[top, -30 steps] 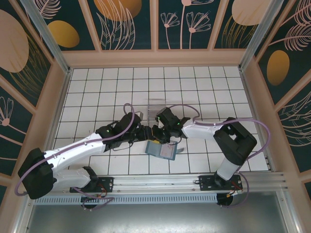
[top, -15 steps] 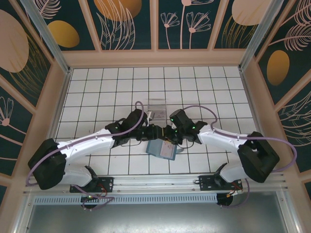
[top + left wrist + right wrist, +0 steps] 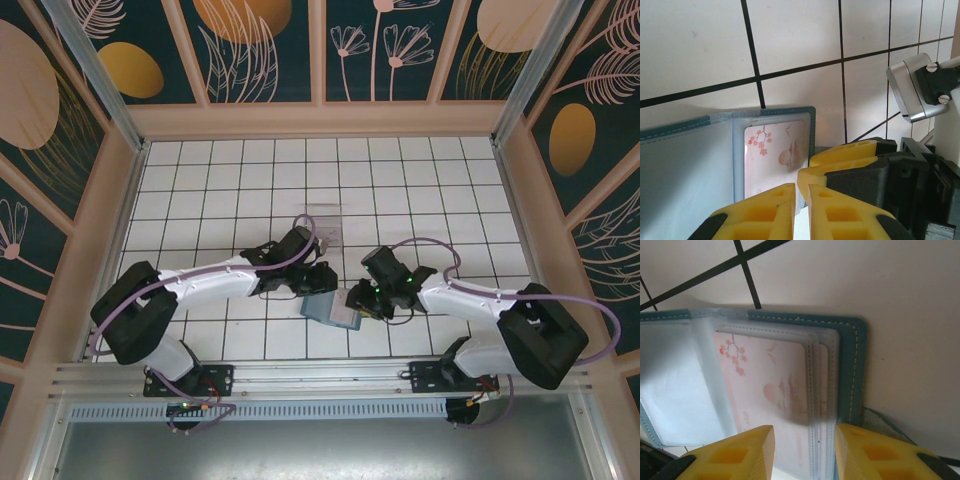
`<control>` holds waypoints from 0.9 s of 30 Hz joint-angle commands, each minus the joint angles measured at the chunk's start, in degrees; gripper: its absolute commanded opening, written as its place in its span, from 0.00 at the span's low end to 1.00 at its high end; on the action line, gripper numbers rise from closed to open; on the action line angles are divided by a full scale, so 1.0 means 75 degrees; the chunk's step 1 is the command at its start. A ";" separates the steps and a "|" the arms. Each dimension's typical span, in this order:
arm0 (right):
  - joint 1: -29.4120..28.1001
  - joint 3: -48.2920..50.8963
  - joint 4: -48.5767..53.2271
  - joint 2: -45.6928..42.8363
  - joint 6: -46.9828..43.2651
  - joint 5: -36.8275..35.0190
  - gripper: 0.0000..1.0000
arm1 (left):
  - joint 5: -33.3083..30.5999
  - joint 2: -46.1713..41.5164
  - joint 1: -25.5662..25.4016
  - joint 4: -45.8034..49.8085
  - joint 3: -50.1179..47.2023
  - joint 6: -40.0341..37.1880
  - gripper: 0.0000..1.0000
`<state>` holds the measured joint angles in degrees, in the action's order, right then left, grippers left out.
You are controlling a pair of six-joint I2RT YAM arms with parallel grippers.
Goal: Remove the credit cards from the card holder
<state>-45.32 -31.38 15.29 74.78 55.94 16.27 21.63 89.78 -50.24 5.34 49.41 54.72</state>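
Observation:
The teal card holder [image 3: 330, 310] lies open on the tiled floor between both arms. Its teal rim [image 3: 690, 125] frames clear sleeves, and one sleeve holds a pale pink credit card [image 3: 772, 160] printed with blossoms. My left gripper [image 3: 801, 200] has closed to a thin slit above the holder. In the top view it [image 3: 326, 288] sits at the holder's far edge. My right gripper [image 3: 804, 447] is open, its yellow fingers either side of the stacked sleeve edges and the pink card [image 3: 765, 385], near the teal outer edge. From above it [image 3: 354, 298] meets the holder's right side.
A see-through plastic box [image 3: 322, 225] stands two tiles behind the holder. The right gripper's yellow fingers [image 3: 840, 157] and its silver camera housing [image 3: 910, 95] crowd close beside my left fingers. Wooden walls ring the tiled floor [image 3: 200, 180].
Both grippers have come down over the card holder, the right one shifting rightward. The left jaws have narrowed to a slit; the right jaws have narrowed slightly.

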 commanded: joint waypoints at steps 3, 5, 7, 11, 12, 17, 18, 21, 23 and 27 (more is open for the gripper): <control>0.0016 -0.0031 0.0077 0.0328 -0.0061 -0.0370 0.35 | 0.0449 0.0411 -0.0003 0.0029 0.0202 0.0046 0.17; 0.0056 -0.0099 0.0024 0.0421 -0.0127 -0.0402 0.33 | 0.0490 0.0528 -0.0010 0.0174 0.0301 0.0005 0.17; 0.0095 -0.0189 -0.0033 0.0554 -0.0239 -0.0388 0.31 | 0.0480 0.0601 -0.0025 0.0280 0.0366 -0.0017 0.17; 0.0182 -0.0405 0.0057 0.0916 -0.0593 -0.0364 0.28 | 0.0436 0.0668 -0.0022 0.0390 0.0296 0.0058 0.17; 0.0222 -0.0471 0.0120 0.0987 -0.0691 -0.0382 0.27 | 0.0421 0.0703 -0.0019 0.0427 0.0260 0.0069 0.17; 0.0437 -0.0666 0.0336 0.1226 -0.1134 -0.0365 0.24 | 0.0130 0.0793 -0.0025 0.0561 0.0087 0.0171 0.17; 0.0481 -0.0717 0.0382 0.1278 -0.1225 -0.0382 0.24 | 0.0082 0.0790 -0.0028 0.0514 0.0066 0.0192 0.17; 0.0576 -0.0811 0.0498 0.1389 -0.1427 -0.0394 0.22 | 0.0077 0.0765 0.0001 0.0244 -0.0032 0.0283 0.17; 0.0605 -0.0871 0.0536 0.1449 -0.1532 -0.0388 0.21 | 0.0142 0.0745 0.0029 -0.0053 -0.0166 0.0396 0.17; 0.0617 -0.0984 0.0598 0.1555 -0.1638 -0.0388 0.19 | 0.0374 0.0756 0.0192 -0.0559 -0.0490 0.0567 0.17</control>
<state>-41.43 -38.41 16.34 84.53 45.67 16.56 23.59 95.04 -49.78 4.21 47.64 57.25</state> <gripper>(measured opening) 0.195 0.172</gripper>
